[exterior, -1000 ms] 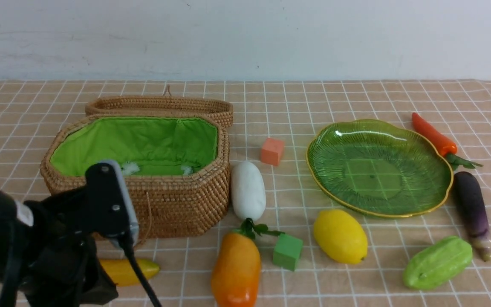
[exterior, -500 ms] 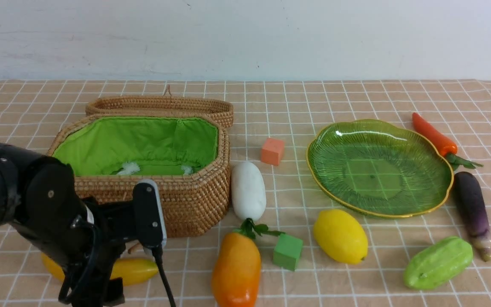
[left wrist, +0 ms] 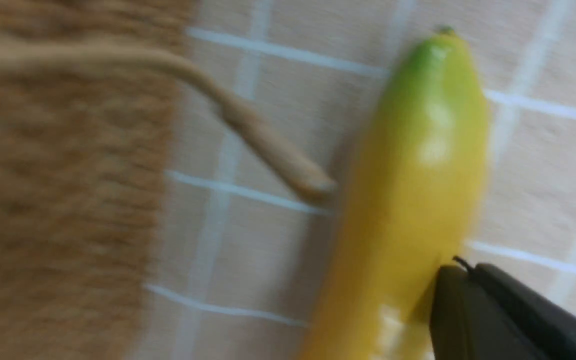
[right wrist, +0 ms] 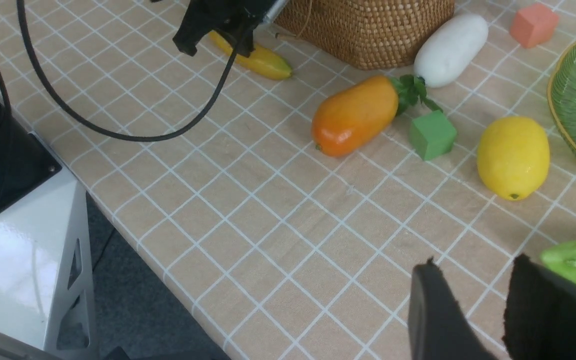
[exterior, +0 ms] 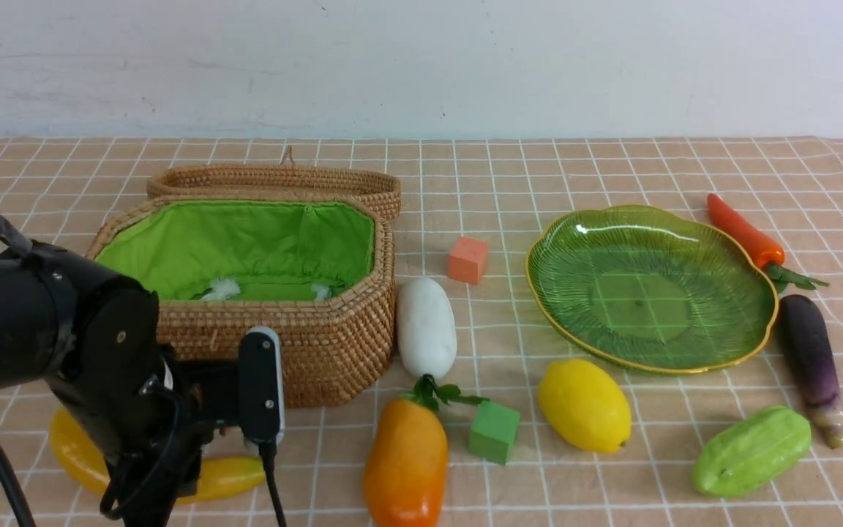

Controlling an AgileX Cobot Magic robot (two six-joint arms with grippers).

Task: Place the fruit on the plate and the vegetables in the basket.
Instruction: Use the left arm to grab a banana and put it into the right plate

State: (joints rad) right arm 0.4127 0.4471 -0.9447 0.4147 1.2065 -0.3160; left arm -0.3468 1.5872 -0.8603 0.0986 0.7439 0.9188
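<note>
Lower now beside the banana (left wrist: pixel 408 200), the left end effector (left wrist: pixel 460 285) is clenched; the right end effector (right wrist: pixel 473 272) stands parted, empty.

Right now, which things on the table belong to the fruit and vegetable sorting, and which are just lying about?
Part of the job: banana, mango, lemon, plate, radish, gourd, pepper, eggplant, basket.
Just lying about: orange cube, green cube.

Extras: a little orange cube (exterior: pixel 467 259) around the middle of the desk (exterior: pixel 612 165), a green cube (exterior: pixel 494 432) closer to the front edge, tan checked cloth (exterior: pixel 34 183) underneath, plain white wall (exterior: pixel 421 66) behind.
</note>
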